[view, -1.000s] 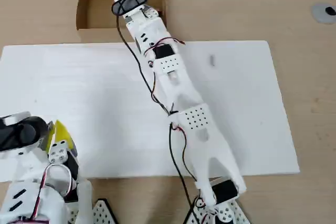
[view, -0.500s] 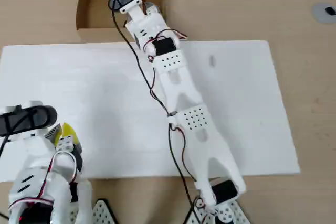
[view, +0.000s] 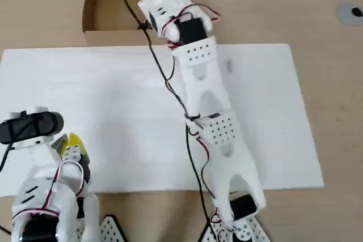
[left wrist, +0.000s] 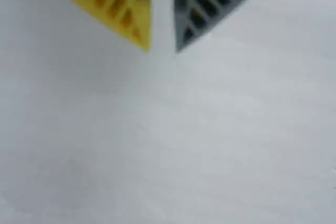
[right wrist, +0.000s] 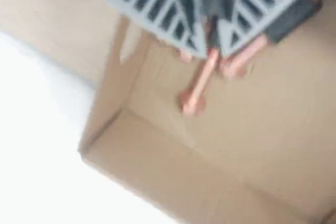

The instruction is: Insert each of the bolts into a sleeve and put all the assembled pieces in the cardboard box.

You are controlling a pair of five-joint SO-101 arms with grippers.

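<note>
One table point(view: 334, 72): is carrying everything, its wood top showing around the edges.
One white sheet point(view: 102, 94): is covering the table's middle.
Two arms: the right arm point(view: 210, 100) is lying stretched from its base at 6 o'clock up to 11 o'clock. The left arm point(view: 51, 196) is sitting folded at 7 o'clock.
One cardboard box point(view: 86, 12): is standing open at 11 o'clock, just beside the sheet's far edge.
Two grippers: the right gripper point(right wrist: 210, 45) is hanging inside the box, fingers nearly together and holding nothing. The left gripper point(left wrist: 161, 45) is pointing down at the sheet, its fingers nearly together and holding nothing.
At least three bolts: one pinkish bolt point(right wrist: 198, 85) is lying below the right fingertips, on the box floor. Two more bolts are lying just beside it, partly hidden.
</note>
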